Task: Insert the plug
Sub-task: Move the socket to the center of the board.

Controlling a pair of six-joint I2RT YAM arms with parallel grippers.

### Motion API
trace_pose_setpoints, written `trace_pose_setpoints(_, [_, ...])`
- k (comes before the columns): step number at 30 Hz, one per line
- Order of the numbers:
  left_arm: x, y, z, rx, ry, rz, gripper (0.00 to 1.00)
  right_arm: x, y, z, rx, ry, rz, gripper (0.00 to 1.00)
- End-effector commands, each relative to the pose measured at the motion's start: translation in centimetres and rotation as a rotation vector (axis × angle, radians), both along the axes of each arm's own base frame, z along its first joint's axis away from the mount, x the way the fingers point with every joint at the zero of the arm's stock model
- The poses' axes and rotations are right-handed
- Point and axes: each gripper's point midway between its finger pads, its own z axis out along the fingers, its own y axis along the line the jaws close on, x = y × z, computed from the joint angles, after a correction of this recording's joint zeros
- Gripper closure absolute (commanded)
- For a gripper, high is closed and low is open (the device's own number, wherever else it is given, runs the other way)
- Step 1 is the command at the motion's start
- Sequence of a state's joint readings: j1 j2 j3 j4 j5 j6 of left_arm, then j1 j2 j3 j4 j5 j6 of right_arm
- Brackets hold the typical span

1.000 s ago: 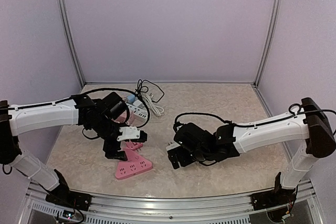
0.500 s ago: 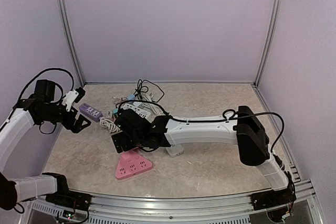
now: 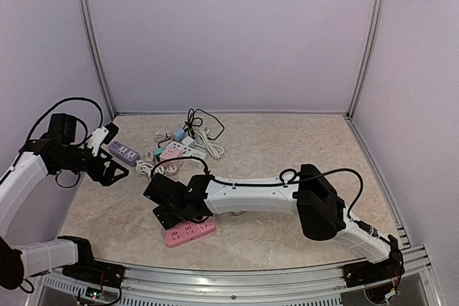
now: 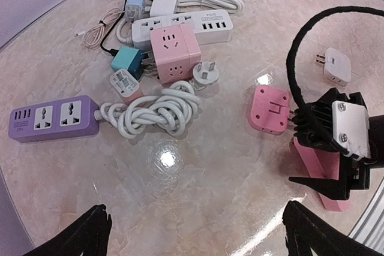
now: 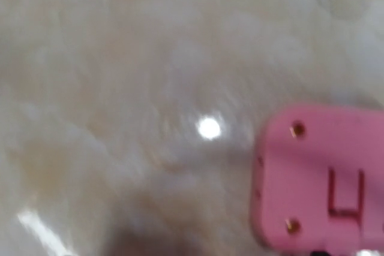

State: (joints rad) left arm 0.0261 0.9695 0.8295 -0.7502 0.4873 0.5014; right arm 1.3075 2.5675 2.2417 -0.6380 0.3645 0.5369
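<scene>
From above, the right arm reaches across the desk [image 3: 308, 155], and the right gripper [image 3: 166, 209] hangs low over the pink power strip [image 3: 191, 233] near the front edge, left of middle. Its jaws are apart. The left gripper [image 3: 113, 172] hangs high by the left edge, probably to leave that spot free. The left wrist view shows its own fingers [image 4: 90, 232] spread wide with nothing between them. It also shows the pink plug [image 4: 270, 109] lying on the desk just beside the right gripper, well apart from the purple power strip [image 4: 54, 118] and coiled white cable [image 4: 157, 109] nearer the left edge. The right wrist view is blurred: the plug's pink face fills its lower right and no fingers show clearly; moving the pink power strip looks like the step in hand.
</scene>
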Motion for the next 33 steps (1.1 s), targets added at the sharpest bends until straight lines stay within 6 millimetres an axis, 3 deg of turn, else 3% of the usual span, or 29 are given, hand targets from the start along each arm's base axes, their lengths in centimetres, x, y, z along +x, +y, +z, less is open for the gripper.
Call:
trace_pose_setpoints(1, [-0.7, -0.7, 0.7, -0.034, -0.015, -0.038, 0.02, -3.3, -2.3, -0.5, -0.165, 0.013, 0.137, 0.20])
trace_pose_setpoints(5, [-0.9, -0.7, 0.9, -0.030, -0.024, -0.038, 0.02, -7.1, -3.7, -2.0, -0.226, 0.112, 0.351, 0.23])
trace_pose_setpoints(12, [-0.7, -0.6, 0.6, -0.022, -0.019, -0.034, 0.01, -11.5, -11.4, -4.6, -0.511, 0.079, 0.733, 0.23])
trace_pose_setpoints(17, [-0.7, -0.4, 0.3, -0.015, -0.011, -0.029, 0.02, -11.5, -13.9, -4.2, -0.701, -0.065, 0.885, 0.14])
trace_pose_setpoints(21, [-0.8, -0.3, 0.0, -0.004, -0.003, -0.025, 0.01, -10.2, -11.8, -0.3, -0.650, -0.152, 0.821, 0.05])
trace_pose_setpoints(24, [-0.8, -0.3, -0.1, -0.001, -0.006, -0.028, 0.01, -11.9, -9.4, 4.4, -0.461, -0.145, 0.762, 0.00])
trace_pose_setpoints(26, [-0.8, -0.3, -0.1, -0.002, -0.006, -0.031, 0.01, -13.1, -9.2, 7.1, -0.329, -0.129, 0.707, 0.00])
trace_pose_setpoints(29, [-0.7, -0.3, -0.2, -0.003, -0.003, -0.031, 0.01, -12.5, -11.0, 8.0, -0.208, -0.068, 0.444, 0.00])
trace_pose_setpoints(33, [-0.6, -0.2, -0.2, -0.001, -0.002, -0.028, 0.01, -11.4, -14.8, 6.3, -0.200, 0.034, 0.089, 0.00])
